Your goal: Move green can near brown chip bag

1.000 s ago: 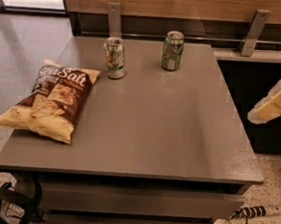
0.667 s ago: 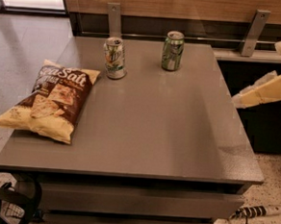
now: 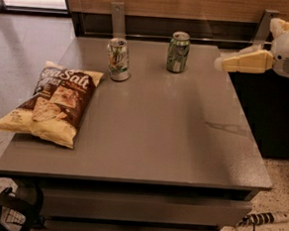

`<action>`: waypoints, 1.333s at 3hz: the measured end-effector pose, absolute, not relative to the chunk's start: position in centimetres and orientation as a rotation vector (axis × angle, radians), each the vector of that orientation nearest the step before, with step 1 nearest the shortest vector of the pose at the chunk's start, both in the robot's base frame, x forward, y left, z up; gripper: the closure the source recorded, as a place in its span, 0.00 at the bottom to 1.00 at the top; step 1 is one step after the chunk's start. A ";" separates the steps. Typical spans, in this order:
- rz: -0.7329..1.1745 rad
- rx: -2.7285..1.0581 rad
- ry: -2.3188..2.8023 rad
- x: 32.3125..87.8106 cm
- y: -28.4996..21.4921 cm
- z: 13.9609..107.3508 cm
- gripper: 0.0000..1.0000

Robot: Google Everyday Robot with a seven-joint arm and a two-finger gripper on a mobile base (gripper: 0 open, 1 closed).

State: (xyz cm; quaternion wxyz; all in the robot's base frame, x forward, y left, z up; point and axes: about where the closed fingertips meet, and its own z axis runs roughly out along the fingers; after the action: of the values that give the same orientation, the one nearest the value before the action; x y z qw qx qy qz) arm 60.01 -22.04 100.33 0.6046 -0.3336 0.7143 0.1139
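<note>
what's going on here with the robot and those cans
A robot arm's end effector hangs at the right edge of the table, to the right of the green can and not touching it. It holds nothing. The green can stands upright near the back, with a whiter can to its left. The brown chip bag lies flat at the front left, so the green can is not yet near it.

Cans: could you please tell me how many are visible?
2: green can at back centre, whiter can left of it; gripper hovers right of both. None appears hidden.
</note>
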 end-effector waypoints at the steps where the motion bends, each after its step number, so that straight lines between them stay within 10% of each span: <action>1: 0.232 -0.686 1.597 62.0 -22.0 102.0 0.00; 4: 0.367 -0.669 1.596 67.9 -20.8 99.3 0.00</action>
State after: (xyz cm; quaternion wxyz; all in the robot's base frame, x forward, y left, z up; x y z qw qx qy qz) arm 67.90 -20.77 99.32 0.6336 -0.2926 0.6980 0.1605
